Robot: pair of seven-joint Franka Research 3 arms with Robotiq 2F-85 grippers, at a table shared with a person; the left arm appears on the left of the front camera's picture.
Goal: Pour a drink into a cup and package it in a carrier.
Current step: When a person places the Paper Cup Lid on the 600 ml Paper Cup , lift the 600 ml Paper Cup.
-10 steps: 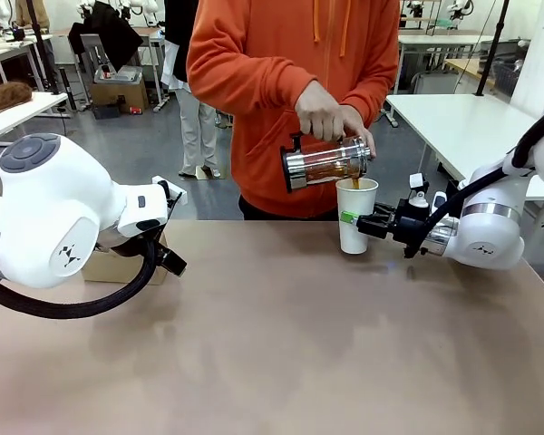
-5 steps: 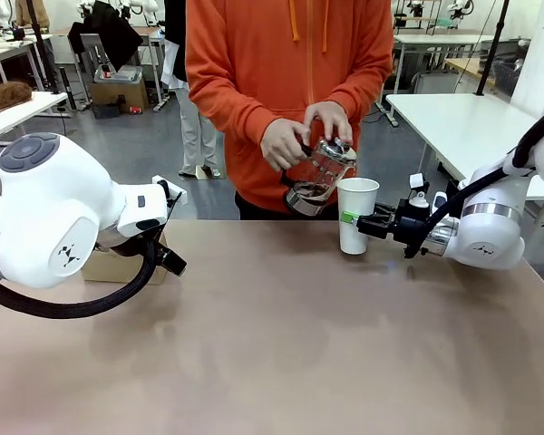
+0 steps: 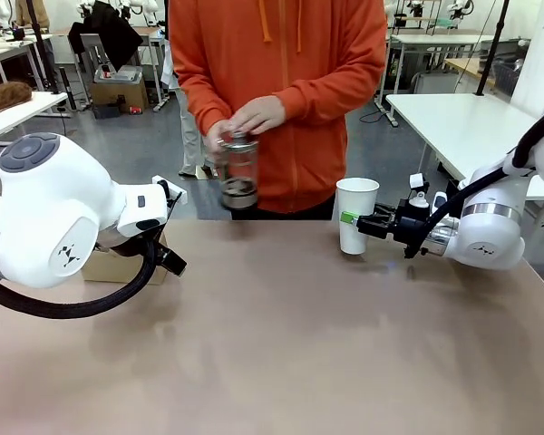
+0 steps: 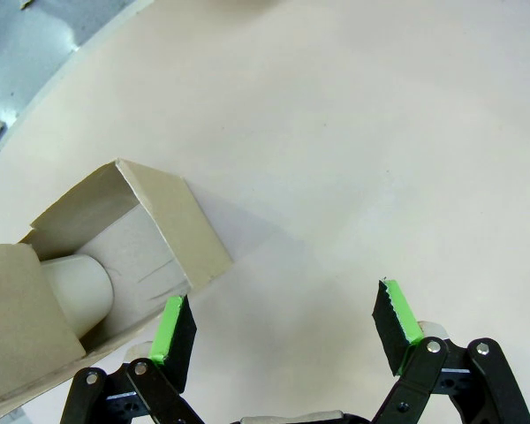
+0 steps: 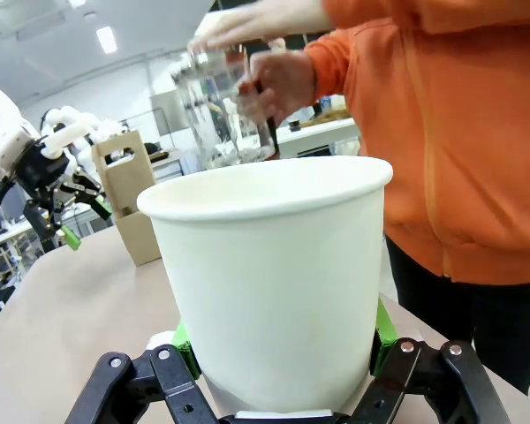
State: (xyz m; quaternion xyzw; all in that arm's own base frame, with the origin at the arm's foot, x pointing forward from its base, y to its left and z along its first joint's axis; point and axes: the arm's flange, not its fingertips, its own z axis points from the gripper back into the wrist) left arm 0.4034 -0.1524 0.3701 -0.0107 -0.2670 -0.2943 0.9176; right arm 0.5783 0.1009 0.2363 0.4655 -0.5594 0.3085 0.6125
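The tall white paper cup [image 3: 355,216] stands on the table at the right, open-topped, with my right gripper [image 3: 348,217] shut on its lower half. In the right wrist view the cup [image 5: 274,283] sits between the green pads [image 5: 184,340] of my right gripper [image 5: 283,353]. A person in an orange hoodie holds the glass carafe [image 3: 238,177] upright in both hands, left of the cup, with a little dark drink at its bottom. The brown carrier [image 3: 109,265] stands behind my left arm. My left gripper [image 4: 284,327] hangs open over the bare table beside the carrier [image 4: 150,230].
One slot of the carrier holds a white cup [image 4: 75,291]. In the right wrist view the carrier [image 5: 132,199] stands far off on the left, and the carafe [image 5: 225,110] is beyond the cup's rim. The tan table [image 3: 281,344] stretches wide between the arms.
The person has tipped the carafe back upright and carried it from over the cup to the picture's left. Both grippers and the cup have stayed put.
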